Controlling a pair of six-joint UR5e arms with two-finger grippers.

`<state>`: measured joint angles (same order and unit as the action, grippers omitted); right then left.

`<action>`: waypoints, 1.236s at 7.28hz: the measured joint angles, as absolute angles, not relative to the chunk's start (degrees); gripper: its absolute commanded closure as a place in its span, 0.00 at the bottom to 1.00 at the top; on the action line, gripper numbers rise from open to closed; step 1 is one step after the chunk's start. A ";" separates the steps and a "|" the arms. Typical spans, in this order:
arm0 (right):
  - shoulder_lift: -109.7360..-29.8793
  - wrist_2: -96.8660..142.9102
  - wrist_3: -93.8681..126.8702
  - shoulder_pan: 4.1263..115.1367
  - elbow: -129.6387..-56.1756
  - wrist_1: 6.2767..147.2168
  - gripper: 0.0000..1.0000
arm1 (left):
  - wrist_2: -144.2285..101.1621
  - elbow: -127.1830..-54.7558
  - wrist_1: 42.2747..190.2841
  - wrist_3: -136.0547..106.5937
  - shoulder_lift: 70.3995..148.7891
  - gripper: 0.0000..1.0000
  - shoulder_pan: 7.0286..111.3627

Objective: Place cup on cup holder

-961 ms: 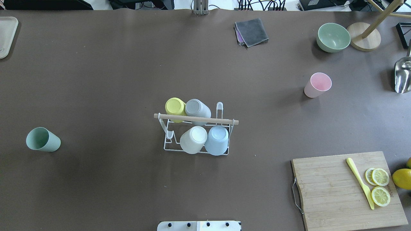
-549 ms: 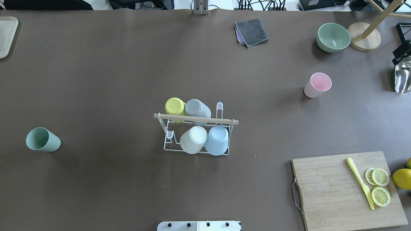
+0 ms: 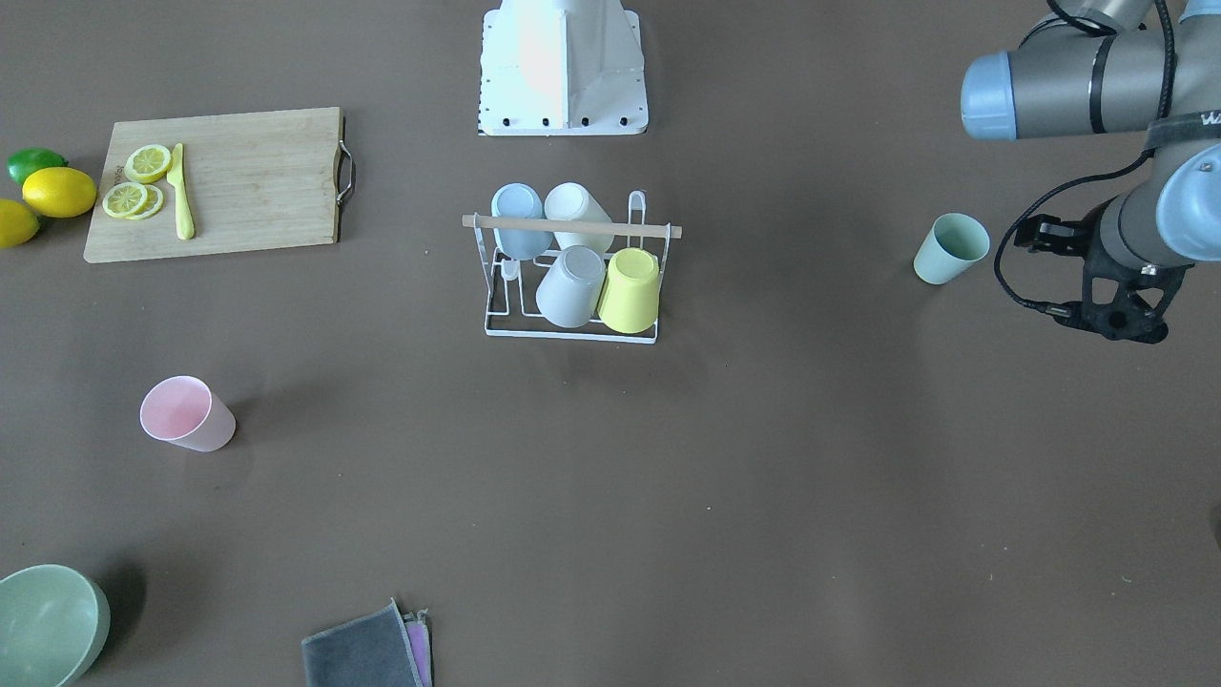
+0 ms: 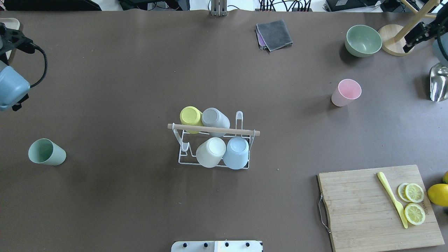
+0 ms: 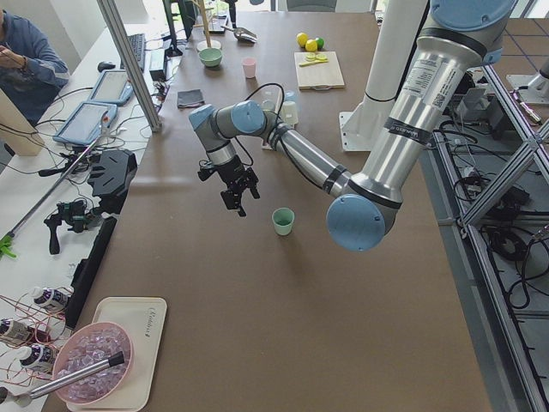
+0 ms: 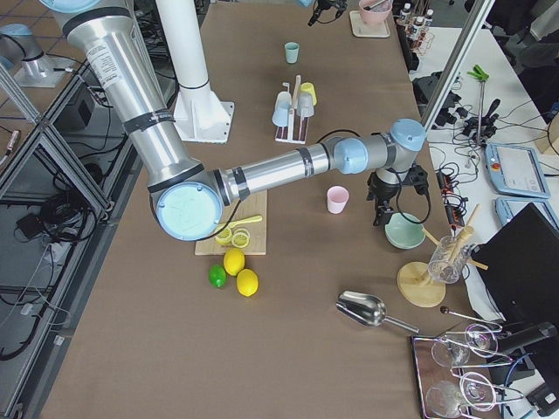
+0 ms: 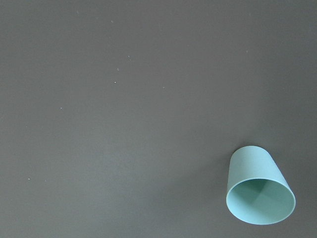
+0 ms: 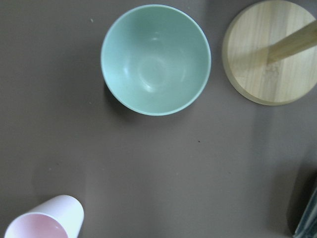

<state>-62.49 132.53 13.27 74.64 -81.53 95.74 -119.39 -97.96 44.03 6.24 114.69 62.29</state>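
While both arms hang over the ends of the table (image 4: 140, 70), the holder (image 4: 239, 120) stands in its middle. Four cups sit upside down on its prongs: a yellow cup (image 4: 190, 116), a grey cup (image 4: 214, 118), a white cup (image 4: 211, 151) and a blue cup (image 4: 236, 151). Two prongs are bare.

A green cup (image 4: 46, 152) stands upright, well apart from the holder, and the left gripper (image 5: 238, 199) hangs near it without touching. A pink cup (image 4: 345, 92) stands upright on the other side. The right gripper (image 6: 384, 216) hangs over the bowl (image 4: 363, 41), beside the pink cup. Both grippers are wide open.
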 measured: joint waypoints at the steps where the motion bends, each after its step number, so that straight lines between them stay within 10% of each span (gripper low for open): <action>1: -60.91 133.14 14.52 72.80 -80.94 95.77 0.00 | -119.28 -93.65 43.78 9.62 116.50 0.02 61.11; 9: -43.57 134.73 4.26 65.50 -54.70 96.42 0.00 | -123.96 -75.07 41.82 14.87 125.13 0.02 49.06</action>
